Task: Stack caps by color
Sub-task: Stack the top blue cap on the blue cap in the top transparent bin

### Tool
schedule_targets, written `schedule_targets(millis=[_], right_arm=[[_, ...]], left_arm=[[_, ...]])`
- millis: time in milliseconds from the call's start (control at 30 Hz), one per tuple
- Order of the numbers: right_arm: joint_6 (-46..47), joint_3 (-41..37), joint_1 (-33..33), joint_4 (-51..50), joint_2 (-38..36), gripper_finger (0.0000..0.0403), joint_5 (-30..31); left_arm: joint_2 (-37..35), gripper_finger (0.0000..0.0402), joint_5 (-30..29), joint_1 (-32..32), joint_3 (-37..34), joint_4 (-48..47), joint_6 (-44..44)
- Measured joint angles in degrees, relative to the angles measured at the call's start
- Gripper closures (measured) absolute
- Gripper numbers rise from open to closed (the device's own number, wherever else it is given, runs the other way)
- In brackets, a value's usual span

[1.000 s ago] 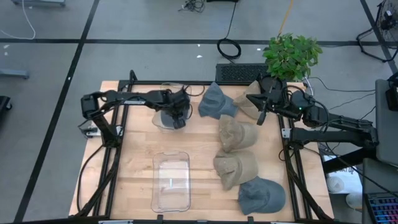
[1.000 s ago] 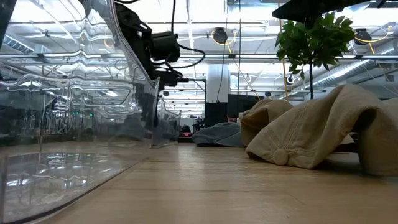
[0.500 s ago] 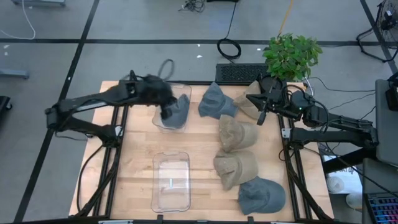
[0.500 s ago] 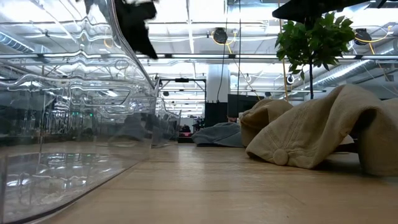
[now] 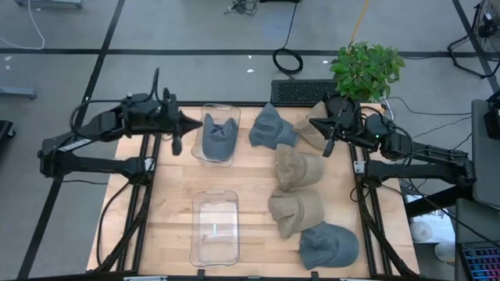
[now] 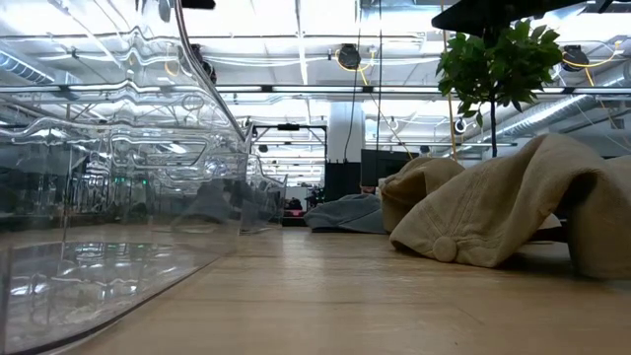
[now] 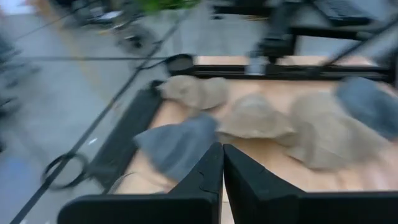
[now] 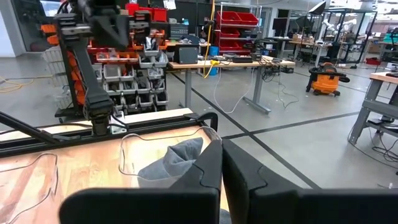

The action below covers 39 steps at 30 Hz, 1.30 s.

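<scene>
A blue-grey cap (image 5: 219, 134) lies crumpled inside the far clear bin (image 5: 205, 153). My left gripper (image 5: 190, 124) hovers shut, raised, just left of that bin, with nothing in it; its shut fingers show in the left wrist view (image 7: 222, 152). On the table's right half lie another blue-grey cap (image 5: 271, 127), three tan caps (image 5: 312, 133) (image 5: 298, 168) (image 5: 295, 209) and a third blue-grey cap (image 5: 328, 246). My right gripper (image 5: 313, 122) waits shut and raised above the far tan cap.
A second clear bin (image 5: 215, 226) stands toward the near edge, left of centre. Bare wood lies between the bins and the row of caps. A potted plant (image 5: 366, 69) and a keyboard (image 5: 297, 91) sit beyond the far edge. Black frame rails run along both table sides.
My left gripper has risen out of the far bin and drawn back toward the table's left edge, tipping from a steep downward slant to nearly level. The blue-grey cap stays behind, lying in the bin. My right arm has kept still.
</scene>
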Motion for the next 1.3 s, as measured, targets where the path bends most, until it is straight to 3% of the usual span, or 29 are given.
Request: schedule_targets(millis=[200,633,1067,1300], right_arm=[[-0.02,0.0,0.0,0.0,0.02,0.0403,0.0],[-0.66,0.0,0.0,0.0,0.01,0.0403,0.0],[-0.66,0.0,-0.02,-0.02,0.04,0.0403,0.0],[-0.66,0.0,-0.01,-0.02,0.04,0.0403,0.0]], left_arm=[[-3.96,0.038,9.8,-0.07,-1.54,0.7,2.92],[-9.25,0.038,9.95,0.58,-13.04,3.93,3.25],[-13.4,0.038,11.74,0.88,-14.42,5.05,3.01],[-14.43,0.038,11.87,0.88,-21.19,8.07,1.4]])
